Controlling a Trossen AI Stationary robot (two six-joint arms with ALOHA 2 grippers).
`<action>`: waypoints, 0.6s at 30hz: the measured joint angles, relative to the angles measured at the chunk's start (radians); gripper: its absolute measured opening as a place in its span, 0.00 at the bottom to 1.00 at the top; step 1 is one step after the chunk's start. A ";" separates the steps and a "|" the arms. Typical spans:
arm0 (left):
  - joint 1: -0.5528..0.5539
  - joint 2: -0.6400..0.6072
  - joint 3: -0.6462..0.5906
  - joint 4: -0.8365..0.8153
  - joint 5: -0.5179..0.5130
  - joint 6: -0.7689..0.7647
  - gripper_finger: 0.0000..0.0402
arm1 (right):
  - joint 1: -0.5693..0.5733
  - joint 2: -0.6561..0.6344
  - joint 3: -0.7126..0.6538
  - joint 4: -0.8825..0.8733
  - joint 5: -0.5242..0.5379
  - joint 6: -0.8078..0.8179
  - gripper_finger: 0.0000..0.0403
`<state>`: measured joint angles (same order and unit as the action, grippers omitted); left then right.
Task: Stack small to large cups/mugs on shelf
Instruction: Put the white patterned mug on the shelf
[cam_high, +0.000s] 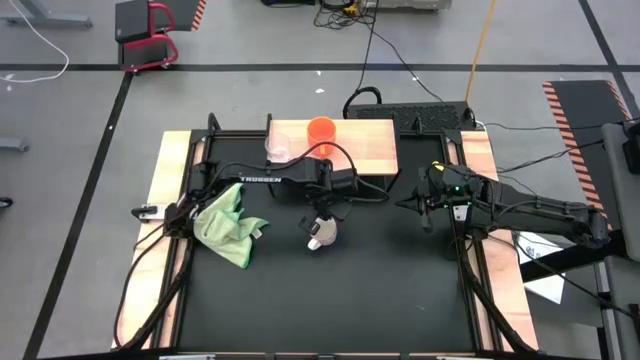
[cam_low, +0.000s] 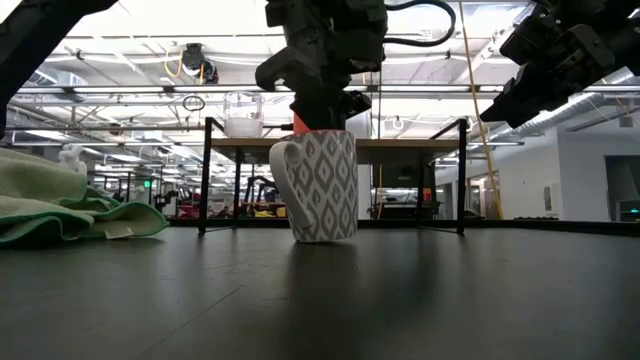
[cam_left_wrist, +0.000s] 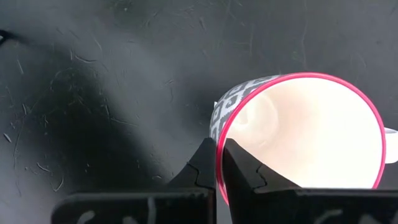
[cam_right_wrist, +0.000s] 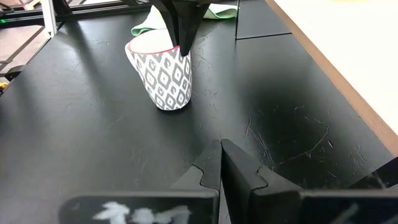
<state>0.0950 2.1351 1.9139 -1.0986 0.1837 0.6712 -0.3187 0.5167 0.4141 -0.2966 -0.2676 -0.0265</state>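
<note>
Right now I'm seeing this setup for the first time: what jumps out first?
The white patterned mug with a pink rim stands mid-table, the left gripper pinching its rim. Behind it, an orange mug and a clear glass cup sit on the wooden shelf. A green cloth lies to the left.

A white mug with a grey diamond pattern and a red rim (cam_right_wrist: 163, 78) stands on the black table (cam_right_wrist: 93, 143). Another dark gripper (cam_right_wrist: 180, 37) pinches its rim from above. A green cloth (cam_right_wrist: 214, 12) lies behind

left tool (cam_left_wrist: 219, 163): pointing down, fingers pinched together | right tool (cam_right_wrist: 221, 163): raised, fingers closed
</note>
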 joint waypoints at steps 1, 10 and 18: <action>0.000 0.000 0.000 0.002 0.000 0.000 0.02 | 0.000 0.000 0.000 0.000 0.000 0.000 0.00; -0.006 0.001 -0.001 0.016 -0.005 -0.005 0.03 | 0.000 0.000 0.000 0.000 0.000 0.000 0.00; -0.010 0.005 -0.003 0.030 -0.025 -0.015 0.08 | 0.000 0.000 0.000 0.000 0.000 0.000 0.00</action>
<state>0.0853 2.1403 1.9110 -1.0683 0.1587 0.6559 -0.3187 0.5167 0.4141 -0.2966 -0.2676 -0.0265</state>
